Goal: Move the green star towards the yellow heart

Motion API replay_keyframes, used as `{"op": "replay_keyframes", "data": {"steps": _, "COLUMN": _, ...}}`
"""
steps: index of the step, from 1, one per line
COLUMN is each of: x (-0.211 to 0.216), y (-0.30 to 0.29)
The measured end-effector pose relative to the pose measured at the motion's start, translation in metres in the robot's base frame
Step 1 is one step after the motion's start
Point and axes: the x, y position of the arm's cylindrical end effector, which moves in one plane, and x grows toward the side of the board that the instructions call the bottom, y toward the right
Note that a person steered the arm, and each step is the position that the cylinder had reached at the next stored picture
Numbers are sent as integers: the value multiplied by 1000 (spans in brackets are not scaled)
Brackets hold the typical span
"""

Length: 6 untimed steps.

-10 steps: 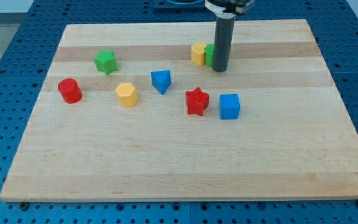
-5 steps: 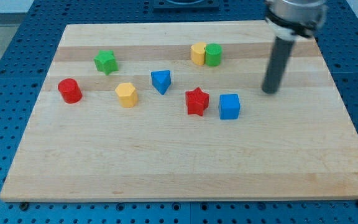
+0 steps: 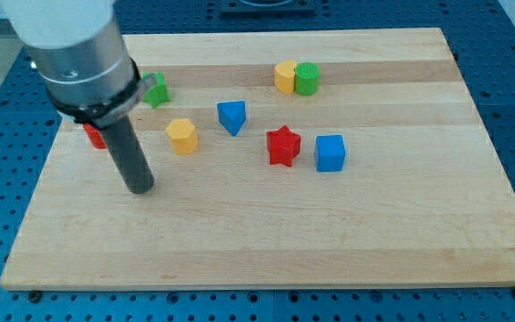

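The green star [image 3: 158, 89] lies near the board's top left, partly hidden behind the arm's grey body. The yellow heart [image 3: 283, 77] sits at the top centre, touching a green cylinder [image 3: 307, 79] on its right. My tip [image 3: 139, 189] rests on the board at the view's left. It is below the green star and lower left of a yellow hexagon [image 3: 182, 136], touching no block.
A red cylinder [image 3: 94, 137] shows partly behind the rod at the left. A blue triangle [image 3: 232, 116], a red star [image 3: 283, 146] and a blue cube [image 3: 330, 153] lie across the middle of the wooden board [image 3: 329, 233].
The rod has swept from beside the green cylinder, out to the right, then across to the board's left. No block has moved.
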Motion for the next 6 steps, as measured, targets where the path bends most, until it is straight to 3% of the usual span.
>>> {"op": "replay_keyframes", "data": {"steps": 1, "x": -16, "y": -22}}
{"op": "replay_keyframes", "data": {"steps": 3, "x": -95, "y": -5}}
{"op": "replay_keyframes", "data": {"steps": 4, "x": -118, "y": -46}}
{"op": "replay_keyframes", "data": {"steps": 6, "x": -174, "y": -34}}
